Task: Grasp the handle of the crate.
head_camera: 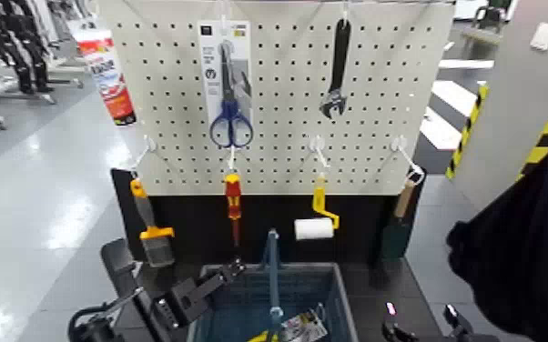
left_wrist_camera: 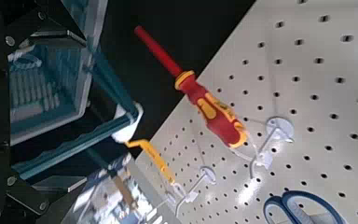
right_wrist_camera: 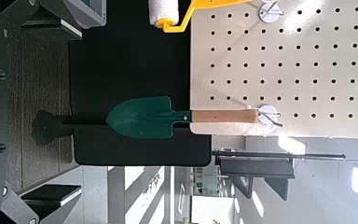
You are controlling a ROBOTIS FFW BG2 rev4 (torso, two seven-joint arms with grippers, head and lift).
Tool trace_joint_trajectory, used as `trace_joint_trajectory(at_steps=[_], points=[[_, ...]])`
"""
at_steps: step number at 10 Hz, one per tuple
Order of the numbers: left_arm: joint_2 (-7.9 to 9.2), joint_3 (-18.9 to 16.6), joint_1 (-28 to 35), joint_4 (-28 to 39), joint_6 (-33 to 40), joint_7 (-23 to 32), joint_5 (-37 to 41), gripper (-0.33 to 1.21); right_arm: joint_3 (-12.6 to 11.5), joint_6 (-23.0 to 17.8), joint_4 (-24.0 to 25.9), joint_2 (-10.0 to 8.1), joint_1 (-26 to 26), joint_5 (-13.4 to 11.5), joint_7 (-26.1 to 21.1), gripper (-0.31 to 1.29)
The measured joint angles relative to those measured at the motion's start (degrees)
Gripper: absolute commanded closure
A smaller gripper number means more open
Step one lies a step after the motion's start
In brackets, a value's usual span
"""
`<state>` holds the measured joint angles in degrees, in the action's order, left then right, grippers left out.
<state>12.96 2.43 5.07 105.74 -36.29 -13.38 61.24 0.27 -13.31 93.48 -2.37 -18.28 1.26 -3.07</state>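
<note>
Head view crops crate (head_camera: 332, 300) beneath handle (head_camera: 272, 273).

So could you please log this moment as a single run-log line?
stage: approach | left gripper: open, beside crate rim | handle: upright, ungrasped | right gripper: low, right of crate

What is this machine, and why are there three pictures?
It's a robot with two arms. One picture looks down from its head; the other two come from cameras on its wrists. In front stands a pegboard hung with scissors, a wrench, a screwdriver, a paint roller and a small shovel. Below sits a blue crate with a tall handle. The left gripper is beside the crate, the right gripper low down; neither holds anything.
</note>
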Motion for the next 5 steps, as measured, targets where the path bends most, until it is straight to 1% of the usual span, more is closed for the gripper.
trace_joint_trajectory(at_steps=[2, 5], points=[[1.00, 1.4, -3.7, -4.9, -3.7, -2.3, 7.2, 0.26, 0.0, -0.5, -0.4, 0.00, 0.0, 0.2, 0.0, 0.14], [1.54, 4.1, -8.1, -12.0, -7.0, -4.5, 15.0, 0.26, 0.1, -1.1, -0.6, -0.06, 0.0, 0.5, 0.0, 0.14]])
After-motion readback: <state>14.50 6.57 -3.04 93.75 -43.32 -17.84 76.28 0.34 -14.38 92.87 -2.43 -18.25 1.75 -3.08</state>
